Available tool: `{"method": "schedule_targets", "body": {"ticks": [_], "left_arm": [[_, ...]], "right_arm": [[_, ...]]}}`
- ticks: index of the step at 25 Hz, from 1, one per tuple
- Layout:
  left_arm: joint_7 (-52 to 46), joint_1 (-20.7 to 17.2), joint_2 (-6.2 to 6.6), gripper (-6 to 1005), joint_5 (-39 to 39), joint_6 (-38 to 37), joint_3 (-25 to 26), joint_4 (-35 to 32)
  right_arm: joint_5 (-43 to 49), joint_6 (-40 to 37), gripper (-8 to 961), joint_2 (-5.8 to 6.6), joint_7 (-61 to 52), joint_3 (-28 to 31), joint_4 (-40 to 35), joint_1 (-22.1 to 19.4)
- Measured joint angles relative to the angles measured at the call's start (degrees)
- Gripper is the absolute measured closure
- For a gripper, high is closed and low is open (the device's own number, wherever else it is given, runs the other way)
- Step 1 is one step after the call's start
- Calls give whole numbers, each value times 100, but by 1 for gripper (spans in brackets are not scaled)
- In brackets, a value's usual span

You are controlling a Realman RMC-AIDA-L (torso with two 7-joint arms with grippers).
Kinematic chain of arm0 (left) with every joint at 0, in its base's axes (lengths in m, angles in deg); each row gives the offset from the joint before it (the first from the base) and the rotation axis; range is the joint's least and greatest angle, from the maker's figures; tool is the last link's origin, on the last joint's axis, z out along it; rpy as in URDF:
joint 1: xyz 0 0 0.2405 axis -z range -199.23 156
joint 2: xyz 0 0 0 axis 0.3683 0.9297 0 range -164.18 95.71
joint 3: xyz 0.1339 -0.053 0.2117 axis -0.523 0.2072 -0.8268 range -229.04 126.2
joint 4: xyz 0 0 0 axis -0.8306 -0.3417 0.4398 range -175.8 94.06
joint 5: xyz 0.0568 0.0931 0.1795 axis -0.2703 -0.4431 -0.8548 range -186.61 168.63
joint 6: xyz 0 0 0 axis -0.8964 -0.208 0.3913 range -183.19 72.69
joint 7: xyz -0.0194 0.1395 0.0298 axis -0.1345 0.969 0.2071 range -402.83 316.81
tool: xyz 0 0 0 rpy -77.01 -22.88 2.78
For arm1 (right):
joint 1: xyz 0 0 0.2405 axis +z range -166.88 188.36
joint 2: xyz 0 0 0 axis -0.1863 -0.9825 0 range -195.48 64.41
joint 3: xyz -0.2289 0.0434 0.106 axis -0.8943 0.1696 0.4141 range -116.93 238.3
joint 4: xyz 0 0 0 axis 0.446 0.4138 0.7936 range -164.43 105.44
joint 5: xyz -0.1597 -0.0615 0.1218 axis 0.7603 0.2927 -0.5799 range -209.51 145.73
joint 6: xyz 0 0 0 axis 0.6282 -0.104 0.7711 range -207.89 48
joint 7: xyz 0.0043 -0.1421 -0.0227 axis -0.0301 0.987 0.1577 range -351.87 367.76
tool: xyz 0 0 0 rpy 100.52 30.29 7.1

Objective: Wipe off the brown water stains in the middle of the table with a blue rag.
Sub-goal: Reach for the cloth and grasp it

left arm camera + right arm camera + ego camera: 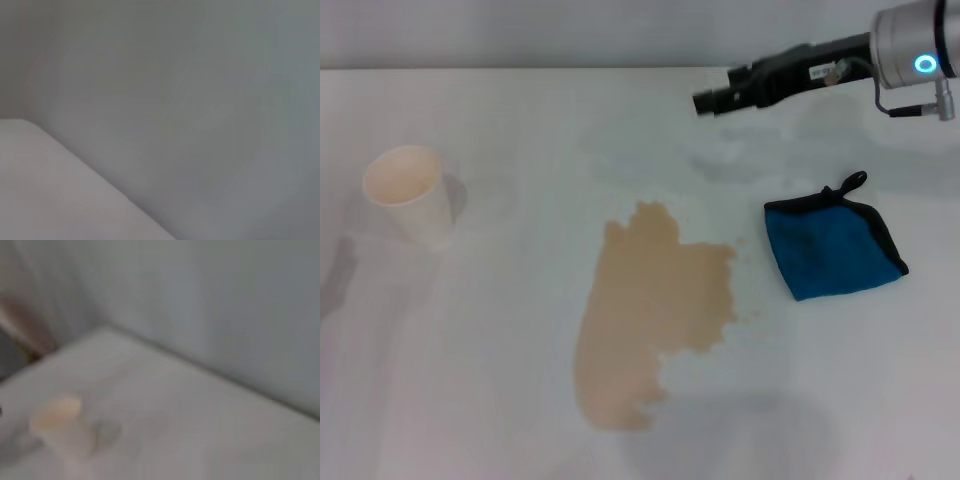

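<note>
The brown water stains point(650, 310) form a large tan blotch with ragged edges in the middle of the white table point(500, 380). The blue rag point(832, 247), with black edging and a small loop, lies flat to the right of the stains, apart from them. My right gripper point(712, 100) reaches in from the upper right and hangs above the table's far side, beyond the rag and not touching it. My left gripper is out of view. The left wrist view shows only a bare table corner point(45, 195) and wall.
A white paper cup point(408, 192) stands upright at the table's left; it shows blurred in the right wrist view point(57, 415). The table's far edge meets a grey wall point(520, 30).
</note>
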Motion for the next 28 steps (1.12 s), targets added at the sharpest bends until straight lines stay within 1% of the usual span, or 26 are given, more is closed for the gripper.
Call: {"method": "schedule_targets", "body": {"ticks": [2,4,7,9,11,13,14,16,17,18,21,25,26,28], "left_arm": [[-113,-2,-11,112,119,-5,4,-1],[-135,-4,-16,111,162,-6,-11,0],[-135,-1,-2,111,138,-7,-36,2],[-134,-3,-2,111,133,-9,-41,3],[-176,-5,-2,111,135,-9,-42,13],[-292,-2,-3,111,144,14,-45,15],[-359,7,3,111,134,33,-58,15],[-379,25,20,111,81,34,-103,3],[-352,30,24,112,48,24,-134,-22],[-300,24,26,112,23,4,-171,-71],[64,-34,20,112,-123,-61,-356,-251],[340,-29,42,112,-218,-151,-628,-323],[347,-25,47,112,-224,-151,-651,-345],[350,-37,53,112,-228,-151,-660,-389]], "right_arm": [[784,-243,121,-20,-355,228,-76,161],[1536,-492,122,-66,-631,543,-303,256],[2517,-794,122,-116,-1089,936,-722,297],[3305,-1058,123,-185,-1442,1246,-1022,323],[4000,-1353,123,-300,-1666,1608,-1312,327],[4605,-1680,124,-455,-1750,1986,-1602,301],[4895,-1824,124,-538,-1764,2184,-1744,283],[5674,-2220,124,-772,-1868,2626,-2071,258],[5901,-2304,124,-831,-1922,2707,-2146,257],[6270,-2433,124,-929,-2020,2810,-2262,258],[6969,-2601,124,-1148,-2196,2887,-2394,275],[7474,-2585,124,-1322,-2223,2895,-2326,245],[7599,-2556,124,-1353,-2226,2896,-2297,236],[7908,-2457,124,-1458,-2227,2883,-2227,209]]}}
